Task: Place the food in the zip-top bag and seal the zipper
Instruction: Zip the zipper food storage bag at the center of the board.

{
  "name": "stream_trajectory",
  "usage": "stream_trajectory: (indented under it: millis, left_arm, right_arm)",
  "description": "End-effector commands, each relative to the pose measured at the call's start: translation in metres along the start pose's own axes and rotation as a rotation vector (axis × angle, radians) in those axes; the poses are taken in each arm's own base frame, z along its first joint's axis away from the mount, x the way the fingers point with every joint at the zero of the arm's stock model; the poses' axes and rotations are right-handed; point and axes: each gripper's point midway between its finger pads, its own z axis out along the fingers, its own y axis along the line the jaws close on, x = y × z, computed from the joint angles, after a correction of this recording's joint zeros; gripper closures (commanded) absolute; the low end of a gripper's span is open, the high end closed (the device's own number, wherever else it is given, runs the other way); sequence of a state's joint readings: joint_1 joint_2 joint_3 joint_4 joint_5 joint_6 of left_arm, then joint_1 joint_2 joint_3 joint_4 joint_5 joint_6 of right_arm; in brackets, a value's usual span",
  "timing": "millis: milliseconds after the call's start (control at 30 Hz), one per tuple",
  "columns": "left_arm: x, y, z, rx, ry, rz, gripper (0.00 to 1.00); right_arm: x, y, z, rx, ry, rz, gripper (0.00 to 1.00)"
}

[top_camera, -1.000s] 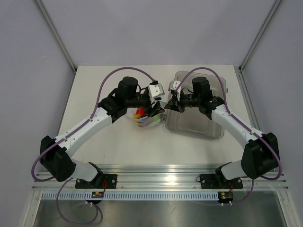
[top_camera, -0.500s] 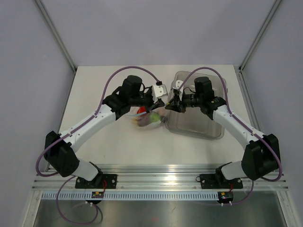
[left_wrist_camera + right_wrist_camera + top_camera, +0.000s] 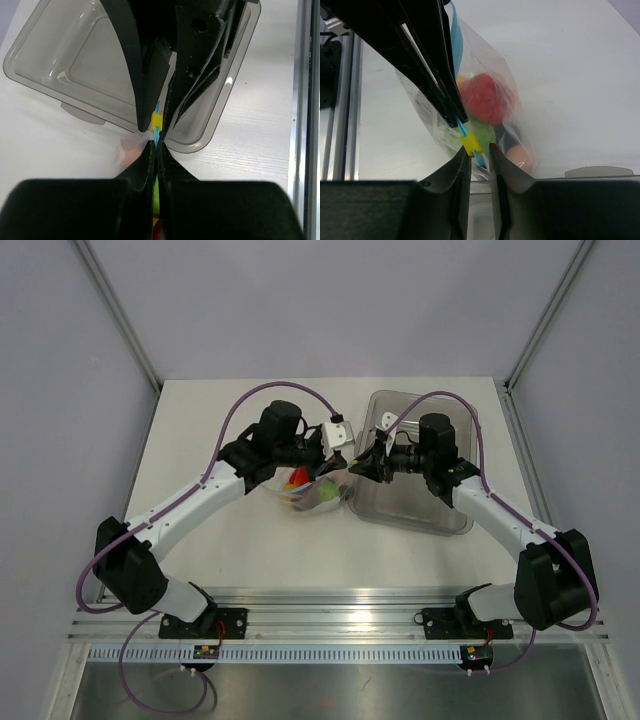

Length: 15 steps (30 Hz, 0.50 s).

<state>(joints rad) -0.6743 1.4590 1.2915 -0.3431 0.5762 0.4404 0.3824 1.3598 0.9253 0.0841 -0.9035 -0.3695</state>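
The zip-top bag (image 3: 312, 490) (image 3: 485, 100) hangs just left of the grey bin, held up by its mouth. Inside it I see food: a red piece (image 3: 482, 96), a green one (image 3: 484, 134), a pink one (image 3: 521, 156) and a dark one (image 3: 508, 133). My left gripper (image 3: 330, 466) (image 3: 156, 145) is shut on the zipper (image 3: 157, 134) (image 3: 456, 47), its black fingers (image 3: 437, 75) showing in the right wrist view. A yellow slider (image 3: 470, 143) (image 3: 156, 120) sits on the strip. My right gripper (image 3: 353, 468) (image 3: 480, 152) stands slightly open, the strip and slider between its tips.
The grey translucent bin (image 3: 415, 510) (image 3: 60, 60) lies on the table (image 3: 200, 440) under the right arm, right beside the bag. Metal rails (image 3: 340, 600) run along the near edge, and enclosure posts rise at the back corners.
My left gripper has shut on the bag's blue strip and shifted slightly right. The right gripper's fingers have parted a little around the slider, and its arm has eased right.
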Motion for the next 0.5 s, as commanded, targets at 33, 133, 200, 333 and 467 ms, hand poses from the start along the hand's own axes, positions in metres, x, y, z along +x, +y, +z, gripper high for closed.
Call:
stream_trajectory:
  millis: [33, 133, 200, 333, 467]
  left_arm:
    - [-0.0133, -0.0003, 0.0001, 0.009, -0.043, 0.033, 1.0]
    - [-0.0139, -0.0015, -0.0008, 0.013, -0.046, 0.035, 1.0]
    - [-0.014, -0.0022, -0.0015, 0.014, -0.047, 0.038, 1.0]
    - [-0.0167, -0.0023, -0.0019, 0.023, -0.043, 0.037, 0.76]
    - [-0.0206, -0.007, 0.0, 0.058, -0.048, 0.017, 0.55]
  right_arm:
    - [-0.0251, -0.0018, -0.002, 0.0, -0.081, -0.047, 0.79]
    - [-0.025, -0.0018, -0.0013, -0.002, -0.086, -0.046, 0.97]
    - [-0.0255, -0.0016, -0.0008, -0.003, -0.087, -0.046, 1.0]
    - [-0.0259, -0.0001, -0.0015, -0.011, -0.089, -0.049, 1.0]
    - [-0.0272, 0.0023, -0.0019, -0.024, -0.09, -0.052, 1.0]
